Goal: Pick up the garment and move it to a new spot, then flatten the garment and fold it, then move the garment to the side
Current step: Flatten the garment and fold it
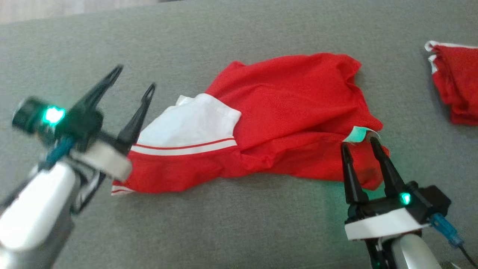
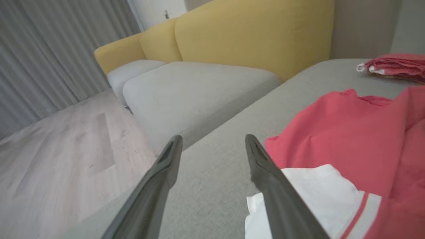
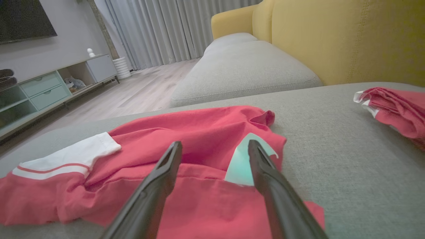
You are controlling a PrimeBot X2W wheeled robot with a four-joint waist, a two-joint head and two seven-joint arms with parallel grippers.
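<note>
Grey sofa cushion (image 1: 261, 231) serves as the work surface. The garment (image 1: 291, 112), red with a white sleeve (image 1: 190, 123), lies crumpled at the centre of the head view, long axis roughly along the 9-to-3 line. A second red garment (image 1: 455, 86) lies well apart at 3 o'clock.

The left gripper (image 1: 134, 77) stands with jaws wide apart, holding nothing. The sleeve lies just beside it at 4 o'clock.

The right gripper (image 1: 359, 143) also stands with jaws wide apart, holding nothing. Its fingertips sit over the garment's 3 o'clock end, near a pale tag (image 1: 360, 133). Contact with the cloth cannot be confirmed.

The right arm is nearer. Flattening probably requires one grip at each end.
</note>
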